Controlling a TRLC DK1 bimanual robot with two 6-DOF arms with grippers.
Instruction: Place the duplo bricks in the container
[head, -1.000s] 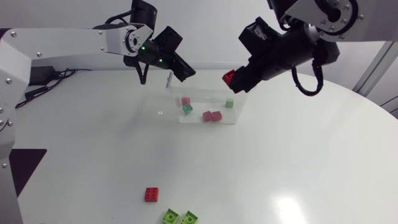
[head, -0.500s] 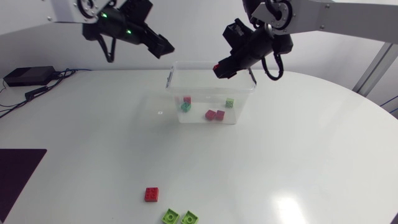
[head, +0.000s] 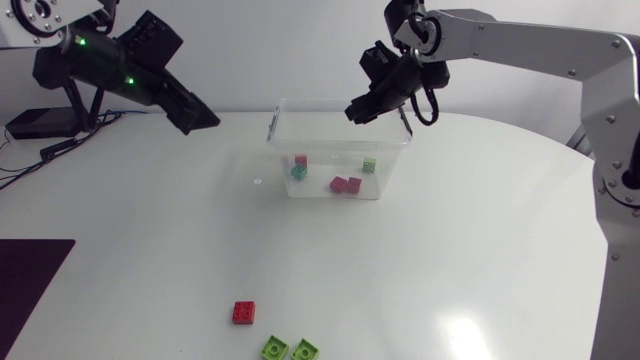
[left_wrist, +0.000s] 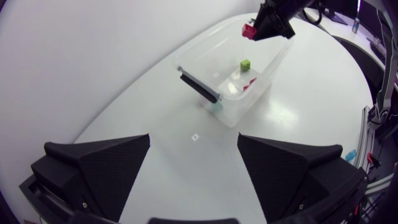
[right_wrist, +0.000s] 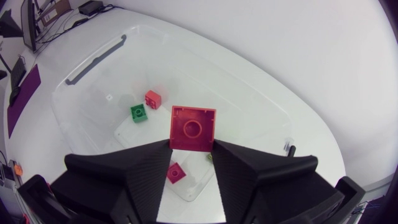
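A clear plastic container stands at the table's far middle. Inside lie a pink brick, a teal brick, a red-pink pair and a green brick. My right gripper hangs over the container's opening, shut on a red brick at its fingertips, underside showing. That red brick also shows in the left wrist view. My left gripper is open and empty, high at the far left, well away from the container.
A red brick and two green bricks lie near the table's front edge. A dark mat covers the left front corner.
My left arm has drawn back from above the container to the far left. My right gripper has carried the red brick farther out and a little left, over the container's opening.
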